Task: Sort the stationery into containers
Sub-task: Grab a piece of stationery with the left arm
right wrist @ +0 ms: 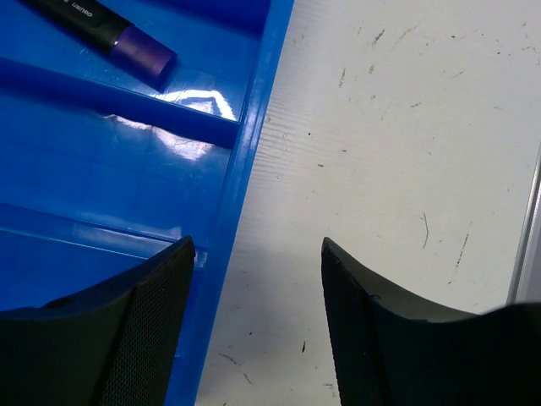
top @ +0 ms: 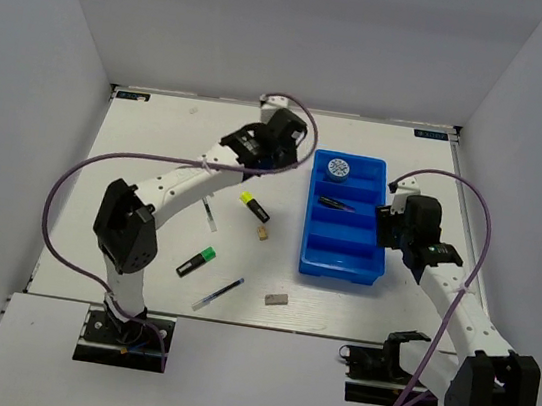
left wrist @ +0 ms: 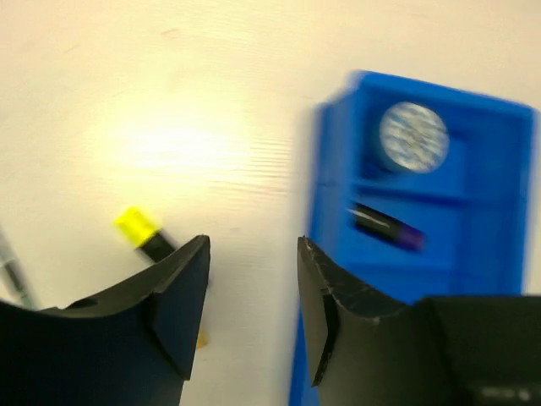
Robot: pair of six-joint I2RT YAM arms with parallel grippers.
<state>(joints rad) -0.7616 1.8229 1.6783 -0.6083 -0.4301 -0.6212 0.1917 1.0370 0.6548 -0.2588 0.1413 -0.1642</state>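
Note:
The blue tray [top: 344, 259] lies right of centre. Its far compartment holds the round blue-white disc [top: 336, 168]; the one in front of it holds a purple-ended highlighter [top: 336, 204]. My left gripper [top: 290, 157] hovers open and empty just left of the tray's far end. In the left wrist view the gripper [left wrist: 253, 243] sits between the yellow-ended highlighter [left wrist: 139, 230] and the tray wall [left wrist: 325, 169]. My right gripper [top: 392, 227] is open and empty, straddling the tray's right rim [right wrist: 254, 144]. The purple-ended highlighter [right wrist: 101, 30] also shows in the right wrist view.
On the table left of the tray lie the yellow-ended highlighter [top: 253, 207], a tan eraser [top: 263, 231], a thin white pen [top: 211, 215], a green-ended highlighter [top: 196, 261], a dark-blue pen [top: 218, 294] and a grey eraser [top: 277, 300]. White walls enclose the table.

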